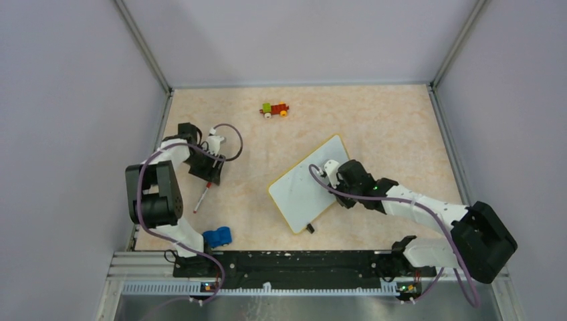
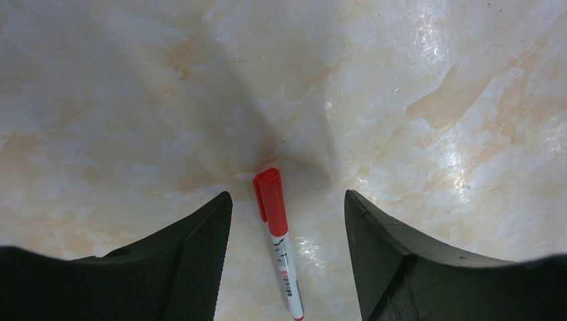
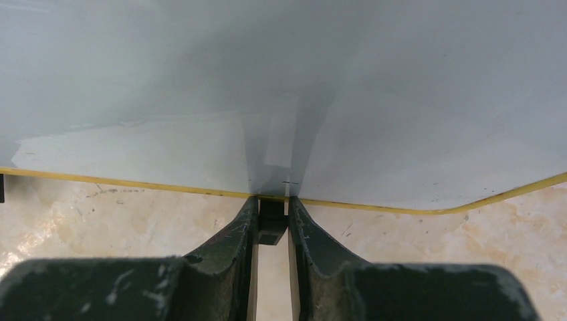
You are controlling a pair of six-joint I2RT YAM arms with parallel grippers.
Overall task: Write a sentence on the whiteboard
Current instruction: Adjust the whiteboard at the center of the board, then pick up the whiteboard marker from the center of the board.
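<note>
— How does the left gripper (image 2: 286, 200) stand?
— Released, jaws wide apart just above the desk (image 2: 434, 100). One finger sits on either side of the red-capped marker (image 2: 279, 244), and neither touches it. The marker lies flat at the desk's left side.
— And the right gripper (image 3: 273, 204)?
— Clenched almost shut on a small black foot (image 3: 272, 226) at the whiteboard (image 3: 281, 80) rim.
— Where is the whiteboard?
— On the desk, right of centre, turned askew, well apart from the marker.
</note>
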